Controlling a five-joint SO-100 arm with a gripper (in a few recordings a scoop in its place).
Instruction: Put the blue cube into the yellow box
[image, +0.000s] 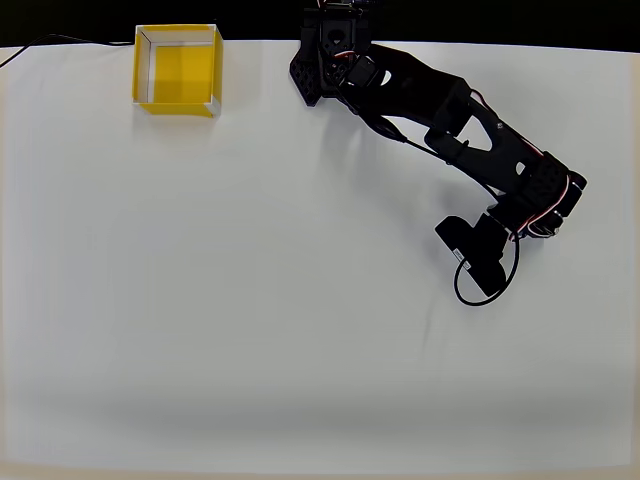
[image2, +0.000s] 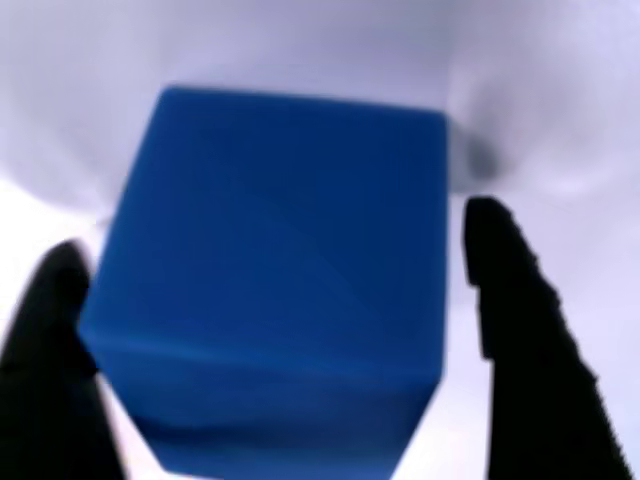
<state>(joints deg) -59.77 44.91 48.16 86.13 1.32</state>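
While your arm (image: 440, 120) reaches out over the white table (image: 250, 330), start at the left of the overhead view: the box (image: 177, 70) sits at the table's far left corner, right by the back edge, open top up, yellow floor showing inside thin whitish rims. You have a wide stretch of bare table between it and the arm. Move right and there's the black arm, based at the back edge near the middle and angling down to the right, elbow out near the right side, wrist folded back toward the centre with a cable looping beneath it. The wrist block hides what lies under it from above.

Now to the wrist view, left to right again. Your left finger (image2: 45, 380) is a dark blur at the lower left, pressed up against the cube's left edge. The cube (image2: 270, 300) takes up the middle, big and blue, close to the lens, slightly turned with a flat side face toward the bottom of the view, resting on the white table between the fingers. On the right, the other finger (image2: 525, 340) stands just off the cube's right face, a thin strip of table visible between them. So your gripper (image2: 280, 350) is spread around the cube, straddling it, not yet clamped. The cube is well apart from the box.
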